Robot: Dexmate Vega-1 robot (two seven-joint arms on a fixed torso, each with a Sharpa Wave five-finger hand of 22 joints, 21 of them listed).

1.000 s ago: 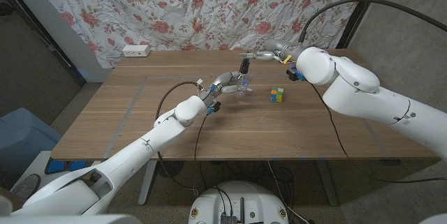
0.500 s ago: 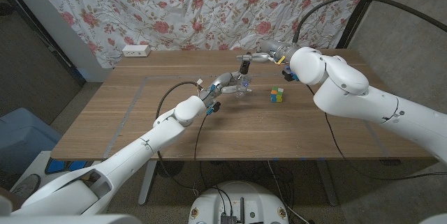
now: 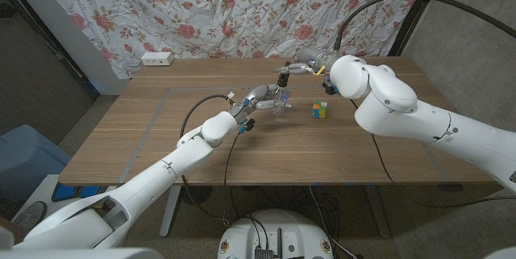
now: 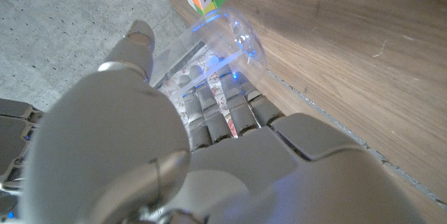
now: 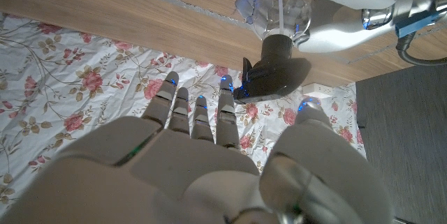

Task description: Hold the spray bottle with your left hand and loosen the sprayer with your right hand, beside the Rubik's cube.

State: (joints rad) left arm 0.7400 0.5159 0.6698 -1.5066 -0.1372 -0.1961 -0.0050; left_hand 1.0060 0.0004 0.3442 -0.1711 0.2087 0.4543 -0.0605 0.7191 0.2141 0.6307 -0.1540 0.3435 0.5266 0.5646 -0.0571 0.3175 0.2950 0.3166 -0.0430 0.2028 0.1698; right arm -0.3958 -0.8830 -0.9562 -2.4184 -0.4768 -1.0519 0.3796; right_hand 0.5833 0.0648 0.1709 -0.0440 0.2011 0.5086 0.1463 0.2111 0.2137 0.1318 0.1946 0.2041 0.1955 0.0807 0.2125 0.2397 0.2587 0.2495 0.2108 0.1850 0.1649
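The left hand (image 3: 260, 95) grips the clear spray bottle (image 3: 280, 102) above the table (image 3: 161, 130) beside the Rubik's cube (image 3: 321, 110), while the right hand (image 3: 300, 68) reaches, fingers spread and empty, toward the black sprayer (image 5: 271, 70).

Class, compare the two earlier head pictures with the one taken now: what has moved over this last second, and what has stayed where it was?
The right arm has swung toward the robot's left, while the right hand has stayed about where it was over the black sprayer; its fingers are spread around it, not yet gripping. The left hand still holds the clear spray bottle in the same spot. The Rubik's cube and the white power strip have not moved.
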